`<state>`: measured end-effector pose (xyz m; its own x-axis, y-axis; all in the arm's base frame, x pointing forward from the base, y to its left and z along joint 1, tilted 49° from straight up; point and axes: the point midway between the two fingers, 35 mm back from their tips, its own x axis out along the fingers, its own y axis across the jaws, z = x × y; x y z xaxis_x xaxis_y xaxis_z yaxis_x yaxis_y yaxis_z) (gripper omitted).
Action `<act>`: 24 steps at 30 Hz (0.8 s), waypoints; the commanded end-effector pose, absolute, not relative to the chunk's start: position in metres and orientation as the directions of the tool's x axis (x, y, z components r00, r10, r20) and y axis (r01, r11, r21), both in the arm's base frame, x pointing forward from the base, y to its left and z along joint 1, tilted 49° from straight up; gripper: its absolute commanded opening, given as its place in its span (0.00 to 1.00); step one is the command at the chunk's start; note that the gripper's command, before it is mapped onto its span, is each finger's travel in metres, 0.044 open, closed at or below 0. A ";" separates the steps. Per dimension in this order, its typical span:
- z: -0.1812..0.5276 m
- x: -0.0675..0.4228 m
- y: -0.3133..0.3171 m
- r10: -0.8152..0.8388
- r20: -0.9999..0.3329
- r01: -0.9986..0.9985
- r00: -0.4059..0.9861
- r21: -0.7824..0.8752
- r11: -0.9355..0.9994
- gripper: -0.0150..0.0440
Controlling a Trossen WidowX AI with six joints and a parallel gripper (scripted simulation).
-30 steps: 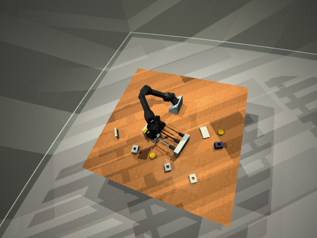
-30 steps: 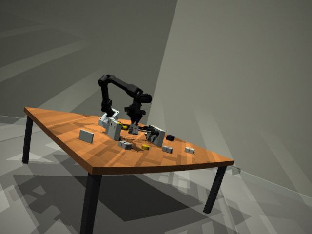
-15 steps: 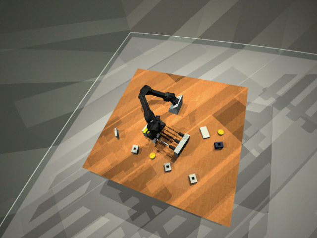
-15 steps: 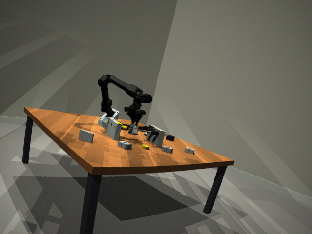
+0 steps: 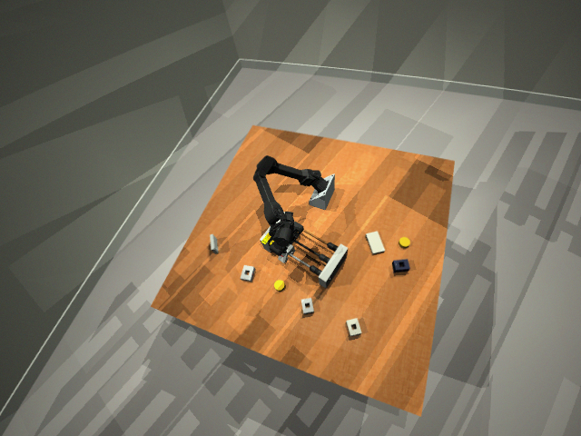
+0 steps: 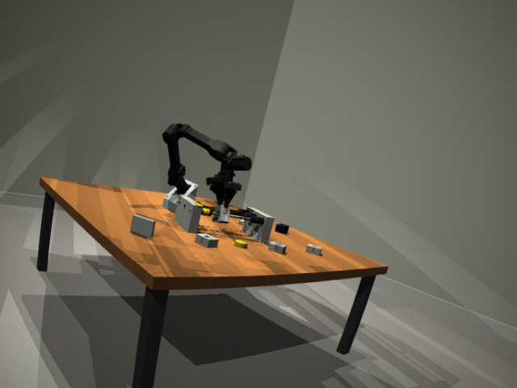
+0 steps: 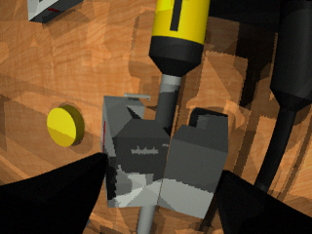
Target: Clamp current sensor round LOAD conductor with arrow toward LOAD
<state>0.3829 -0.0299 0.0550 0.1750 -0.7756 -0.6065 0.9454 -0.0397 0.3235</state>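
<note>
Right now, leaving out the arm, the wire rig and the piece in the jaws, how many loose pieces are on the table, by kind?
Yellow discs: 2
Small grey blocks with a square hole: 3
Dark blue block: 1
Grey slabs: 2
Total: 8

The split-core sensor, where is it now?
In the wrist view, the grey sensor sits centre frame, held in the gripper, astride the thin conductor below the yellow arrow sleeve.

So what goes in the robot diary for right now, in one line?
claw: shut on sensor | sensor: round thin rod below yellow arrow sleeve | latch: cannot tell | release: not yet
</note>
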 end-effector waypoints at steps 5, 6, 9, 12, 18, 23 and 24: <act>0.055 0.383 -0.028 -0.774 -0.608 0.945 0.178 0.326 -0.039 0.25; 0.055 0.384 -0.028 -0.774 -0.609 0.945 0.175 0.324 -0.041 0.25; 0.055 0.386 -0.028 -0.772 -0.615 0.949 0.157 0.312 -0.055 0.25; 0.055 0.389 -0.029 -0.770 -0.625 0.953 0.129 0.292 -0.078 0.25; 0.055 0.394 -0.030 -0.763 -0.643 0.960 0.069 0.251 -0.125 0.25; 0.056 0.397 -0.032 -0.756 -0.654 0.962 0.017 0.216 -0.165 0.25; 0.056 0.397 -0.032 -0.755 -0.656 0.962 0.006 0.209 -0.174 0.25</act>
<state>0.3941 -0.0340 0.0542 0.0271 -0.7624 -0.6465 0.9639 -0.1515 0.2191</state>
